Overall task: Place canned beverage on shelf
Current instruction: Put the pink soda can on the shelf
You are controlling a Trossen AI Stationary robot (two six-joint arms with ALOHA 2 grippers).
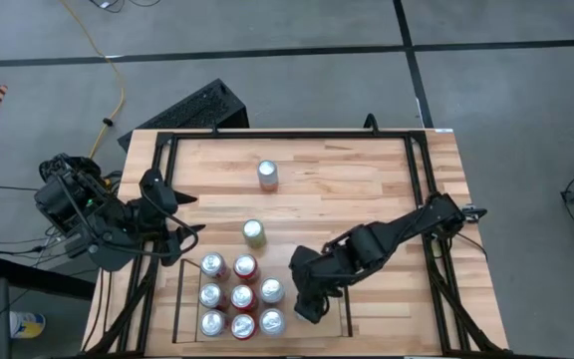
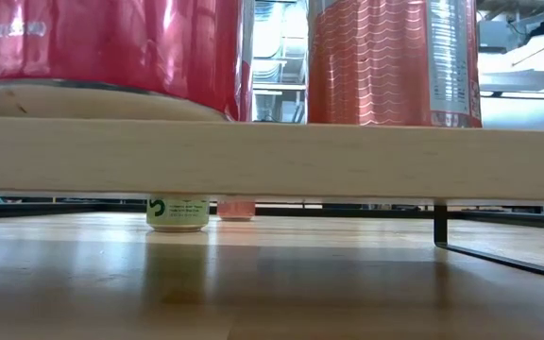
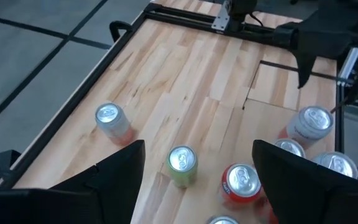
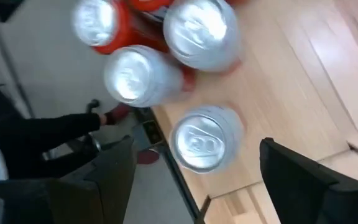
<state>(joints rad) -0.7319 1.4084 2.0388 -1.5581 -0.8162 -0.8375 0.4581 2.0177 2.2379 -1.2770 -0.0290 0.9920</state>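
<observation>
Your right arm reaches in from the right edge of the counter (image 1: 367, 179), bent low across the wood, and its right tool (image 1: 307, 304) hangs over the right part of the shelf (image 1: 342, 299), just beside the cans standing there. In the right wrist view its two dark fingers (image 4: 114, 171) stand spread, with a silver can (image 4: 205, 138) below and between them; nothing is pinched.

Your left arm sits folded at the counter's left edge, well apart from the loose cans. Its left tool (image 1: 189, 239) points toward the loose cans, and in the left wrist view its fingers (image 3: 126, 168) are spread too, holding nothing.

Count the cans from above: nine stand on the shelf, eight in a tight block of three columns and one more beneath the right tool. The left column holds three silver-topped cans, the middle column three red ones (image 1: 241, 296), and the right column two silver ones (image 1: 272, 290).

Two cans are still off the shelf, standing upright on the bare counter. The green can (image 1: 254, 232) stands just beyond the shelf's far rail, near the block. The pale can (image 1: 268, 175) stands farther out, toward the far edge of the counter. That makes eleven cans in all.
</observation>
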